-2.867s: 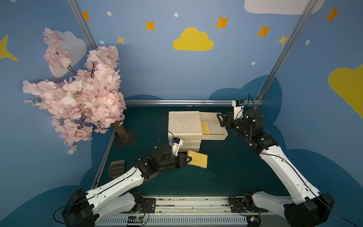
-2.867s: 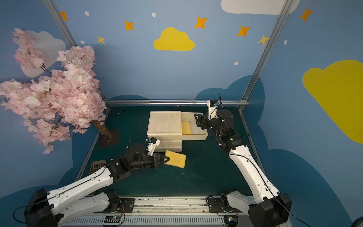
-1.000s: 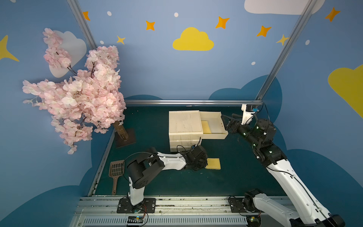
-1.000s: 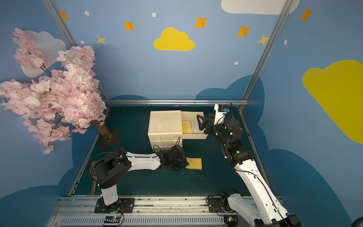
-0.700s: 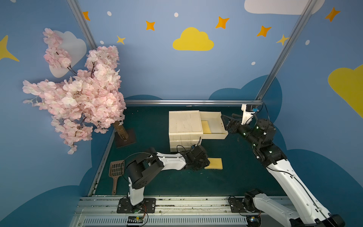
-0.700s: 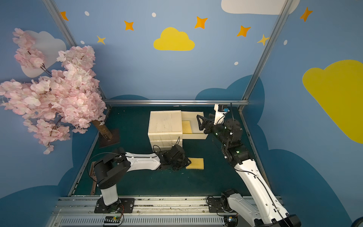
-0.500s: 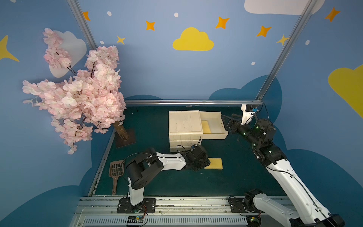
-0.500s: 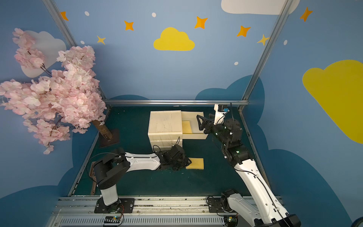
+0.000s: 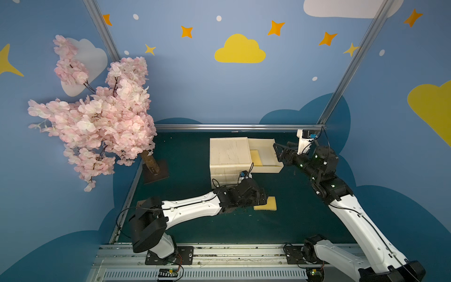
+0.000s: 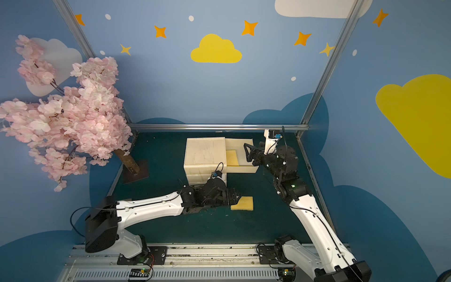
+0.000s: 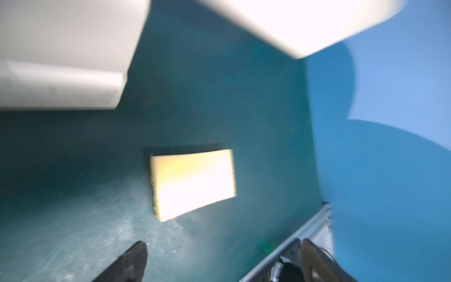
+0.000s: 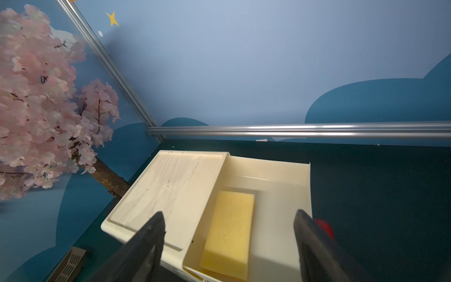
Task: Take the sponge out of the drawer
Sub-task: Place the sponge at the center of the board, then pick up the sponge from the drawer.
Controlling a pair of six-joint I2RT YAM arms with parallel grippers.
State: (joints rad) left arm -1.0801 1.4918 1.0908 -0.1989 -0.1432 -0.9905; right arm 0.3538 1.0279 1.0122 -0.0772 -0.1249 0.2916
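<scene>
Black jaws of the left gripper (image 11: 222, 244) are shown spread wide, with nothing pinched. Just beyond them a yellow sponge (image 11: 192, 183) lies flat and free on the green mat (image 11: 256, 97), on the near side of the cabinet (image 9: 229, 151). The right gripper (image 9: 279, 151) is held spread at the right end of the open drawer (image 9: 267, 169), in which a second sponge (image 12: 229, 232) is seen lying. One removal is judged done; the other is judged outstanding.

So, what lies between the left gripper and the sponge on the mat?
Only bare green mat: in the left wrist view the open left gripper stands clear of the sponge.
</scene>
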